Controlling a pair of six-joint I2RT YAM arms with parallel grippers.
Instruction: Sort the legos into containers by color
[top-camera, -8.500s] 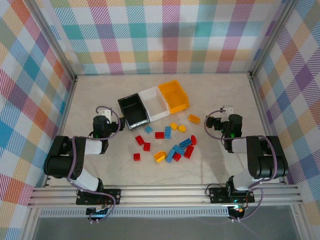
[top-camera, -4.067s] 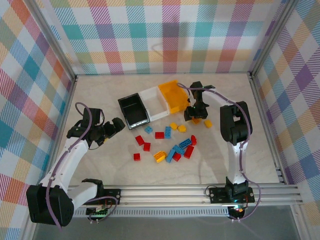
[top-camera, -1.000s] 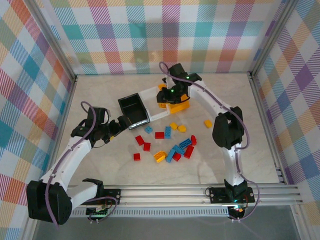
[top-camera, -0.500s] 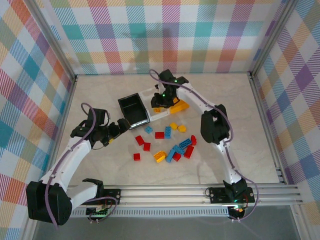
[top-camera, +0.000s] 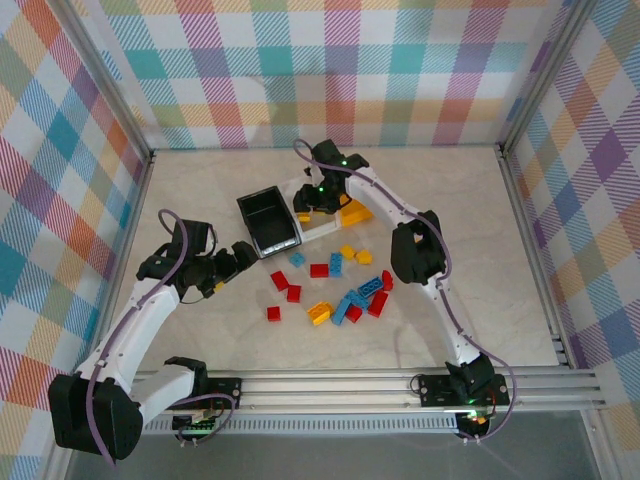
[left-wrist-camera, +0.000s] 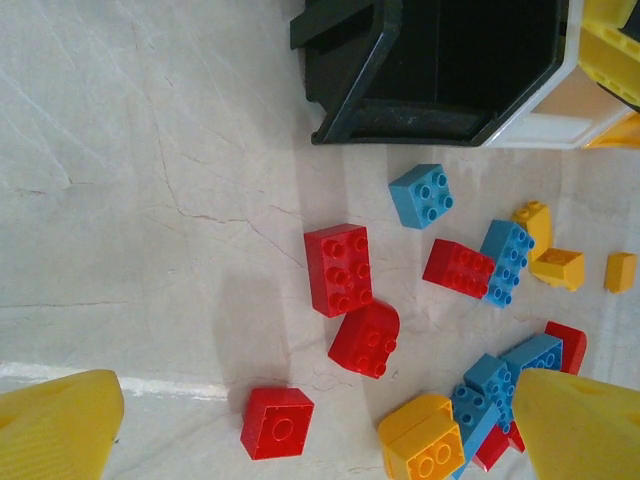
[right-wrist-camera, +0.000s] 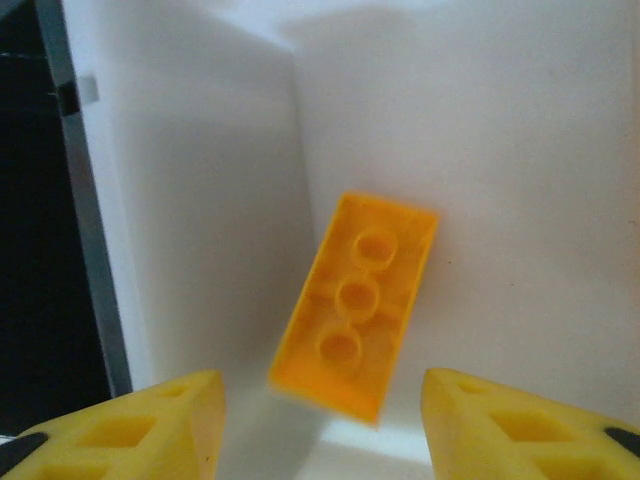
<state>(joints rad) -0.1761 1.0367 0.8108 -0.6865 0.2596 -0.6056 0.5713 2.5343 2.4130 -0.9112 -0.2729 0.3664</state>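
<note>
Orange plastic, studs down, hollow side up: the orange brick lies in the white bin, close to the wall shared with the black bin. Your right gripper hangs right over it with its jaws spread and neither finger touching it, so you have let it go. By my reading this is the first brick binned, and it sits in the white bin, not the yellow bin beside it, which you may want to check. The other legos, red, blue and orange, lie loose on the table near the bins, so nearly all the sorting is left. Your left gripper hovers wide open and holding nothing above the red ones. A few seconds ago your right gripper was beside the yellow bin; it has since shifted to the white one and opened.
</note>
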